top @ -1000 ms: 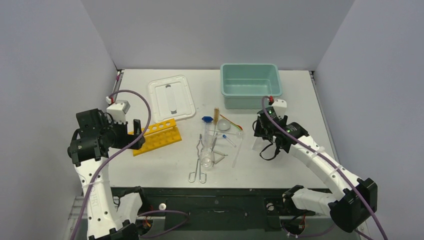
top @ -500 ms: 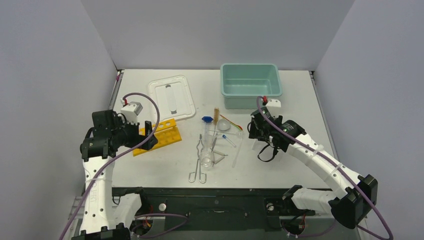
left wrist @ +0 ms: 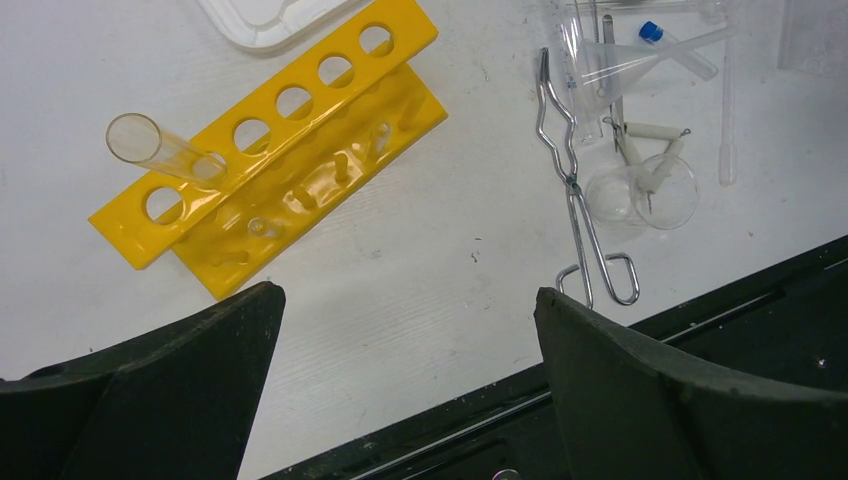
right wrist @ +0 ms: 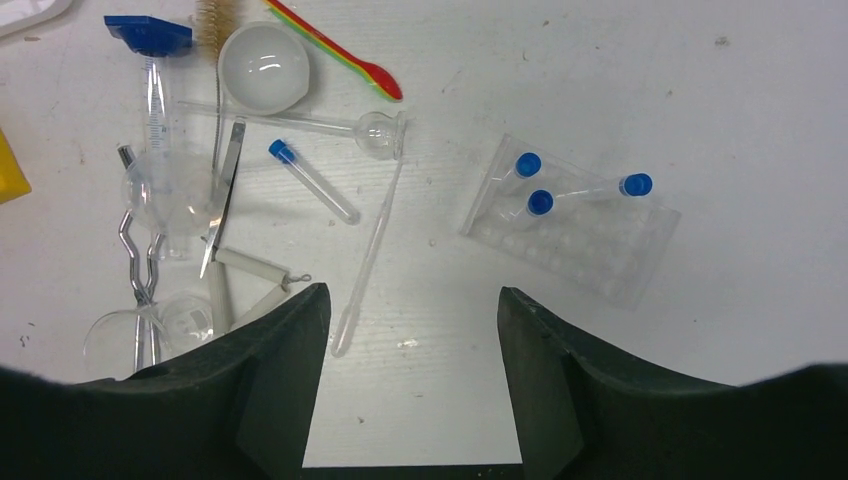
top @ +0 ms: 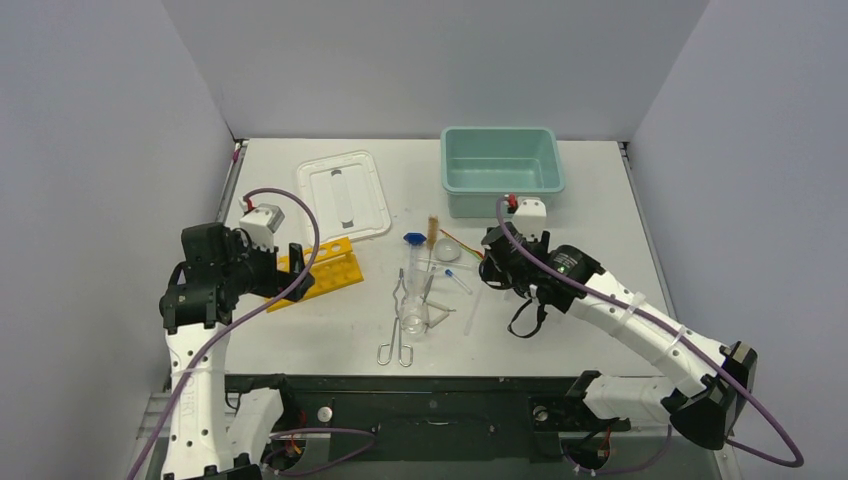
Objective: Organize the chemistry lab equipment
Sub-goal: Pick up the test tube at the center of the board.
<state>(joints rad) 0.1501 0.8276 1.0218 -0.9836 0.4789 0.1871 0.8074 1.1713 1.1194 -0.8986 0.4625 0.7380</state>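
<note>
White table, left tool spread wide by the yellow rack, right tool spread, empty, over a pipette.

I have the tub near the table's far edge, right of centre, with the lid left of it and apart. In front of the lid, toward the left edge, lies the holed rack, one glass tube leaning in a hole near its end. The cluster sits mid-table. The brush and round dish are at its far side. A capped vial and pipette are on its right. The tongs and beaker lie just beside each other at its near side. Right of the pipette, a tray carries three capped vials.
</note>
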